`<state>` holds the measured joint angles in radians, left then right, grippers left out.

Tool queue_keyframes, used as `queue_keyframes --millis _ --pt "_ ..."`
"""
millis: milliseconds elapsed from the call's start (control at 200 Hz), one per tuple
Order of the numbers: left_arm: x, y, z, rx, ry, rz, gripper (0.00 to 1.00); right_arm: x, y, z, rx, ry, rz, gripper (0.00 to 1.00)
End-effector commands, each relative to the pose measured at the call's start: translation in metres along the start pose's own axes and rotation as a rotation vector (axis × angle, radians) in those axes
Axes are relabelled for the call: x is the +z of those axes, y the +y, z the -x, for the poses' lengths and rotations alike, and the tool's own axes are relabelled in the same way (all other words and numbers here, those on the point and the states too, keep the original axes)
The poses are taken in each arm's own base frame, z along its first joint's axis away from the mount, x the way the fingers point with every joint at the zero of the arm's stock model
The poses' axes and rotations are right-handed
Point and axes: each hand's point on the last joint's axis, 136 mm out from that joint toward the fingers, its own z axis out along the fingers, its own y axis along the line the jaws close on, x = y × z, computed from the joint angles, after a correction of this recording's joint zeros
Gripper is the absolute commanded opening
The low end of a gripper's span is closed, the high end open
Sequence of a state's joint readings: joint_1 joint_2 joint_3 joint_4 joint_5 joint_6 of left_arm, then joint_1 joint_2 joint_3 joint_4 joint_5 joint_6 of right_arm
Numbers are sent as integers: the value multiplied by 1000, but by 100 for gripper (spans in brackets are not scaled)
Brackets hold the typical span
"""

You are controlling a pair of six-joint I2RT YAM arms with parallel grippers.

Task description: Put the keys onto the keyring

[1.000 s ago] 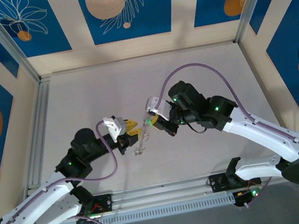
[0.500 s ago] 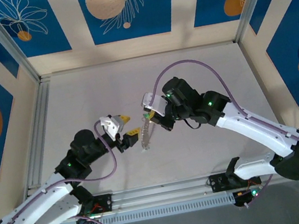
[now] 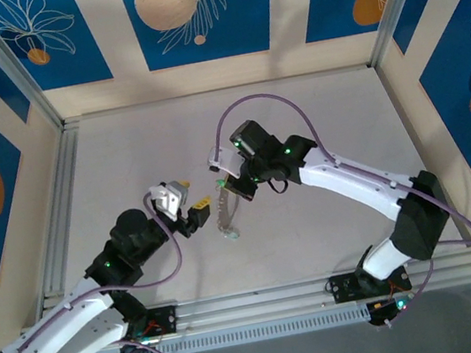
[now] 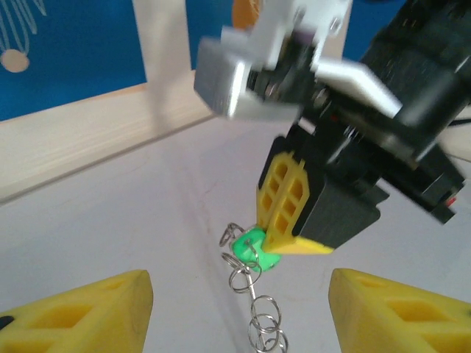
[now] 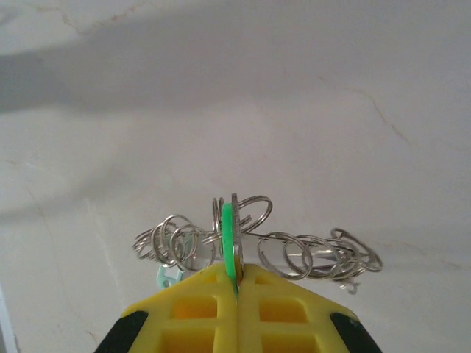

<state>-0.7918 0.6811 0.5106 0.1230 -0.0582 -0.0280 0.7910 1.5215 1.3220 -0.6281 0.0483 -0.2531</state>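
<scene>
Right tool (image 3: 226, 184) is pressed together on the key (image 3: 218, 182), up off the tabletop (image 3: 122, 141). It pinches the green head edge-on between its 2 yellow fingers (image 5: 195, 312).

Right wrist view: the key (image 5: 228, 234) sticks straight out of the right tool (image 5: 235, 271). The keyring (image 5: 250, 243) is a string of linked silver rings, bunched on both sides of the key and touching it. Pale tag (image 5: 168, 277) sits at the left end of the string, just left of the right tool's fingertips. Can't tell if the key is actually threaded on a ring or only lying against one (rings overlap too much).

Left wrist view: the keyring (image 4: 259, 316) hangs down from the right tool (image 4: 283, 237), with the top ring at the key (image 4: 254, 248).

Top view: the keyring (image 3: 227, 214) trails from the right tool toward the arm bases. Can't tell if its far end touches the tabletop.

Left tool (image 3: 194, 196) is spread wide and holds nothing. It sits near the right tool, on its left and apart from it. In its own camera the 2 fingertips (image 4: 103, 309) flank the hanging keyring without touching it.
</scene>
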Motion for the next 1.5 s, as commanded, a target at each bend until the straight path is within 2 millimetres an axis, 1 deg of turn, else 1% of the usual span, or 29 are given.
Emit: queue_keyframes --millis 0,125,230,350,515,605,645,775,875,955,1070,1216,1271,1366,1451,1496 --pt "-2 12 -8 -15 14 65 65 3 -9 3 53 -16 1 0" --pt "0 12 -10 -14 11 61 65 6 -25 -31 139 57 -38 0" --pt "5 10 -10 -16 10 49 65 3 -40 -59 189 133 -107 0" --pt "10 8 -11 -18 9 35 65 1 -53 -85 239 196 -159 0" --pt "11 5 -8 -19 3 21 66 4 -67 -108 314 233 -168 0" --pt "10 5 -8 -18 4 22 66 10 -74 -117 365 247 -146 0" --pt "9 6 -7 -19 1 23 66 14 -77 -121 390 250 -128 2" --pt "8 6 -8 -19 2 23 67 29 -83 -129 457 258 -72 6" --pt "8 6 -7 -17 2 23 67 39 -87 -135 483 275 -51 13" --pt "7 6 -6 -12 2 24 67 43 -93 -139 504 285 -52 18" --pt "8 6 -6 -12 6 23 68 42 -104 -146 506 299 -101 21" --pt "12 4 -9 -25 19 7 68 33 -118 -156 474 333 -213 25" --pt "13 3 -9 -29 24 0 68 27 -120 -152 452 321 -247 27" --pt "14 2 -8 -39 32 -6 69 16 -116 -137 407 265 -286 34" --pt "13 2 -10 -59 50 -6 70 8 -106 -123 382 210 -276 42" --pt "13 3 -12 -70 73 -4 70 4 -98 -115 392 162 -243 47"
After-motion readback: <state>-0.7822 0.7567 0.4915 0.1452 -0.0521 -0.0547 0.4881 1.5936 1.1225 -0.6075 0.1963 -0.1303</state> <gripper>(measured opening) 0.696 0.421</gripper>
